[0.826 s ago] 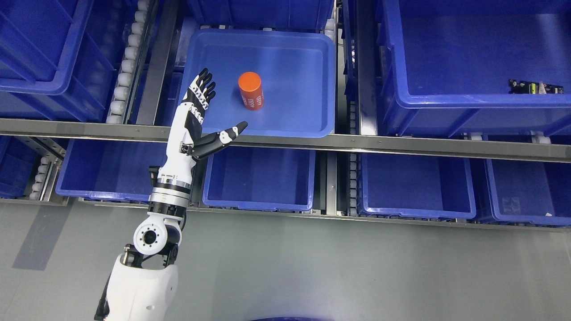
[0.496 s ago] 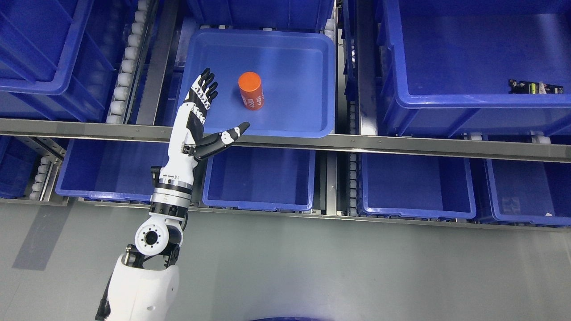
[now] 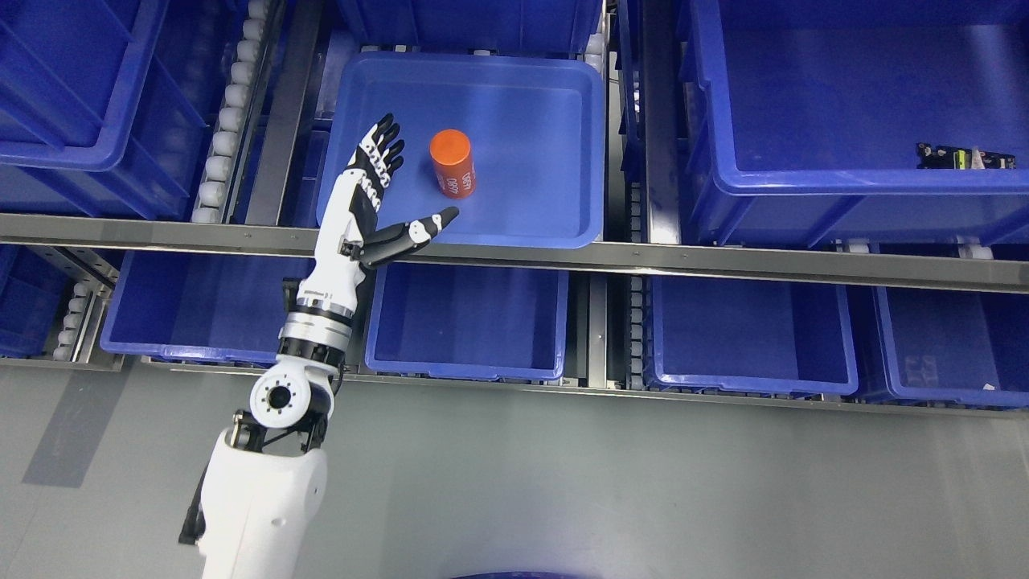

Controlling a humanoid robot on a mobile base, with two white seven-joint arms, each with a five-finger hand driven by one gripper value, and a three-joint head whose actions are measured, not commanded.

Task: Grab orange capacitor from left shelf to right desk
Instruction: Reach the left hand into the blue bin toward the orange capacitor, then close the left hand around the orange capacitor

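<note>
**Capacitor just right of my open hand**

My left hand (image 3: 371,197) is spread wide and holds nothing, fingers (image 3: 384,145) pointing far, thumb out to the right. The orange capacitor (image 3: 452,163) stands upright in the blue tray (image 3: 563,161) on the shelf, just right of my fingertips and beyond the thumb, not touching. I judge a short rightward reach would bracket it.

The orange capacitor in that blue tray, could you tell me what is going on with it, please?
The robot's left hand is reaching into the blue tray on the shelf, fingers spread and thumb out, holding nothing. The orange capacitor stands upright in the tray just right of the hand, apart from the fingers and not yet grasped. The right arm is out of view.
</note>
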